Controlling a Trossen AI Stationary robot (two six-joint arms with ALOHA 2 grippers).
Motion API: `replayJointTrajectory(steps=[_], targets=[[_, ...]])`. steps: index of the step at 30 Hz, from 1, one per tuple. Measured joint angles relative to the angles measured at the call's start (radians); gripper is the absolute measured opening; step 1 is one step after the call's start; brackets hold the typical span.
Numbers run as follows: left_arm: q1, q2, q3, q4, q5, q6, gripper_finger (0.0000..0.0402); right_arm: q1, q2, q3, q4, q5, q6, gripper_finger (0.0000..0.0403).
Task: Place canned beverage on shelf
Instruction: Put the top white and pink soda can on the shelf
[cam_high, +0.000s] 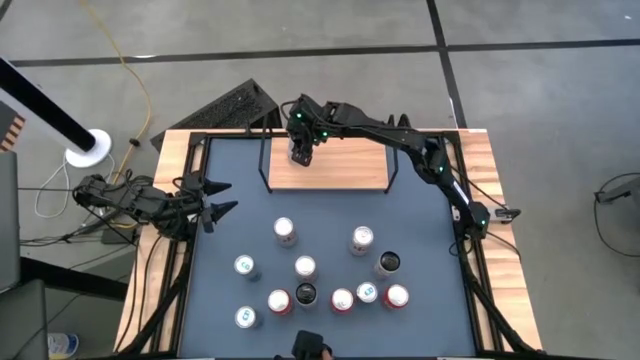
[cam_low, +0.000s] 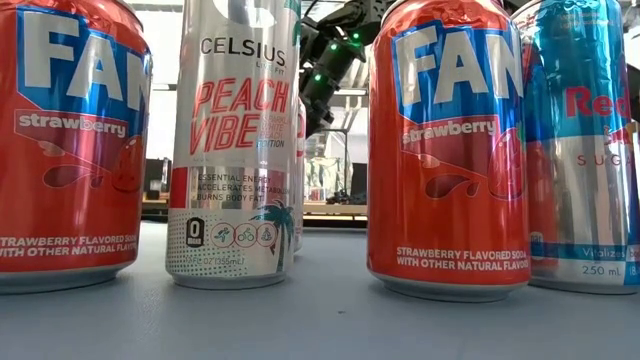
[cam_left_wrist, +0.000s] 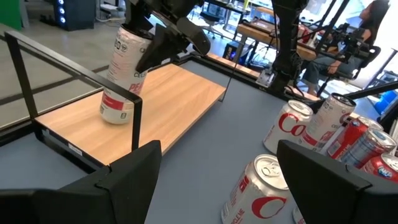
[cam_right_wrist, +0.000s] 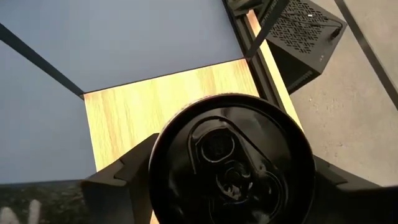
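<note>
The shelf (cam_high: 345, 165), a light-wood board with black rod uprights (cam_left_wrist: 137, 121), lies at the far middle of the blue table top. A tall white canned beverage (cam_left_wrist: 121, 78) stands on the board's left part. My right gripper (cam_high: 300, 152) reaches over it from the far right, its fingers on either side of the can's upper half. In the right wrist view the can's dark top (cam_right_wrist: 231, 174) fills the space between the fingers. My left gripper (cam_high: 222, 197) waits open at the table's left edge, holding nothing. My right gripper is opening, with the can's upper side wall (cam_left_wrist: 138, 46) between its two fingers (cam_right_wrist: 127, 171), one on each side just under the rim. The fingers slant down from the far right. The can stands near upright with its bottom (cam_left_wrist: 115, 115) on the shelf board.
Several cans stand in a loose group on the near half of the table (cam_high: 305, 267), two red ones right in front of the low camera (cam_low: 445, 150). The shelf board's right part (cam_high: 360, 160) is bare. A black rail frames the table top.
</note>
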Motion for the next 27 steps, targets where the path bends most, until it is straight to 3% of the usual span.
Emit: replayJointTrajectory(steps=[13, 22, 27], targets=[[0.0, 0.0, 0.0, 0.01, -0.026, 0.014, 0.0311, 0.002, -0.006, 0.002, 0.039, 0.0, -0.018, 0.0297], [0.0, 0.0, 0.0, 0.189, -0.123, 0.17, 0.0311, 0.005, -0.111, 0.003, 0.039, 0.0, -0.027, 0.0297], [0.0, 0.0, 0.0, 0.22, -0.123, 0.188, 0.0311, 0.005, -0.192, -0.002, -0.041, 0.0, 0.02, 0.0284]])
